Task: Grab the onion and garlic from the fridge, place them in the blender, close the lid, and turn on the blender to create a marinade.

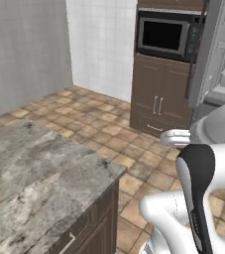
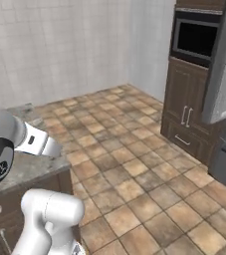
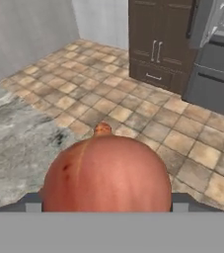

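The onion (image 3: 107, 174) is sitting large and close in the hand view, lodged between the two dark fingertips (image 3: 32, 202) that are showing at its lower left and lower right. The gripper (image 3: 107, 205) is clamping it: the jaws are standing wide, one pad pressing against each flank of the ball. It is looking smooth and round, orange-red to salmon, paler and shinier along its upper right curve. A faint lengthwise seam is running down its left side, with a couple of small dark red blemishes beside it. A small stubby tip is poking up at its top.

Behind the onion, the grey mottled stone counter (image 3: 19, 143) is lying to the left, and the tan tiled floor (image 3: 148, 118) is spreading away to the right; the onion is hanging over the counter's edge, clear of both.

In the left base view the fridge (image 1: 218, 54) is standing at the far right with its door swung open, pale shelves showing inside. The microwave (image 1: 164, 35) is sitting just left of it, above brown cabinets (image 1: 159, 94).
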Available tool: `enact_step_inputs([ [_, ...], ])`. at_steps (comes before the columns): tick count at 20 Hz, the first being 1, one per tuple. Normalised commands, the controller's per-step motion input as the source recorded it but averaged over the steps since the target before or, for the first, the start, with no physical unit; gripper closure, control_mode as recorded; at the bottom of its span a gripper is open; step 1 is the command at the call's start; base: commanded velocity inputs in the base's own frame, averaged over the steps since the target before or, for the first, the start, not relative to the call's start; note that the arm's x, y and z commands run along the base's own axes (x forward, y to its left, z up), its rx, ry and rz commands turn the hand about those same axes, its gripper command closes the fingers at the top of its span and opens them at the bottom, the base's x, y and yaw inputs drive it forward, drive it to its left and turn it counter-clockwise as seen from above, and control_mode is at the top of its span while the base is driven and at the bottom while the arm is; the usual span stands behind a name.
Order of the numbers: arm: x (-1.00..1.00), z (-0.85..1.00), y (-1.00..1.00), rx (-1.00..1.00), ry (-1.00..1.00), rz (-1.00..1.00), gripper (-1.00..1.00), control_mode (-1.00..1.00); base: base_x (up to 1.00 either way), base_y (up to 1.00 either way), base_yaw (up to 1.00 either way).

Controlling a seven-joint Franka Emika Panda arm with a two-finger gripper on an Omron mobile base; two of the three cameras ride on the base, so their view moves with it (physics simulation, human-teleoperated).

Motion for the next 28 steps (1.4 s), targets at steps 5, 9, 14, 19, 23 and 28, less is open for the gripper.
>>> enact_step_inputs([
  [5,0.00,0.00,0.00,0.00,0.00,0.00,1.00,1.00,-0.94,0.00,0.57],
  [9,0.00,0.00,0.00,0.00,0.00,0.00,1.00,1.00,-0.79,0.04,0.56],
  [14,0.00,0.00,0.00,0.00,0.00,0.00,1.00,1.00,-0.54,0.52,0.61],
  [19,0.00,0.00,0.00,0.00,0.00,0.00,1.00,1.00,-0.41,0.91,0.64],
  [23,0.00,0.00,0.00,0.00,0.00,0.00,1.00,1.00,-0.26,1.00,0.60],
  [28,0.00,0.00,0.00,0.00,0.00,0.00,1.00,1.00,-0.02,1.00,0.52],
])
